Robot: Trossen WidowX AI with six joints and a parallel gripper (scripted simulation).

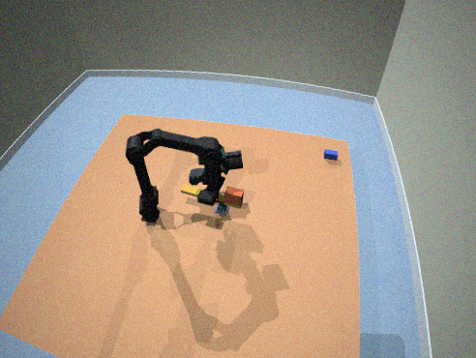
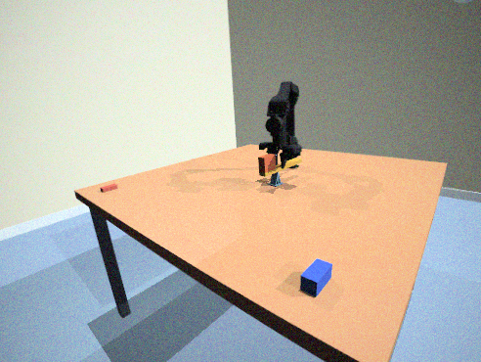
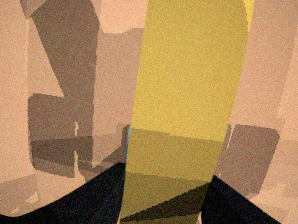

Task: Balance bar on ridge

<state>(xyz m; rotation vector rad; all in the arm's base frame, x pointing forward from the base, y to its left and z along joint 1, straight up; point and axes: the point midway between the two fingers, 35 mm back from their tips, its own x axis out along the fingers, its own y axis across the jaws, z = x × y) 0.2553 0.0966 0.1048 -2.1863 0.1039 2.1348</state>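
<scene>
The yellow bar point(image 1: 190, 190) point(image 2: 294, 162) point(image 3: 190, 75) is held off the table, with an orange-red block point(image 1: 234, 196) point(image 2: 267, 164) on one end. My gripper point(image 1: 203, 188) point(image 2: 280, 158) point(image 3: 165, 179) is shut on the bar, its fingers on either side of it. The small blue-grey ridge point(image 1: 222, 209) point(image 2: 276, 180) stands on the table under the bar, between my fingers and the block. Only a thin blue sliver shows beside the bar in the wrist view. The bar's underside is at or just above the ridge top; contact and exact level cannot be told.
A blue block point(image 1: 331, 155) point(image 2: 316, 277) lies far from the ridge, toward a table corner. A small red block point(image 2: 109, 188) lies near another corner of the table point(image 1: 300, 232) point(image 2: 220, 220). The arm's shadows fall around the ridge.
</scene>
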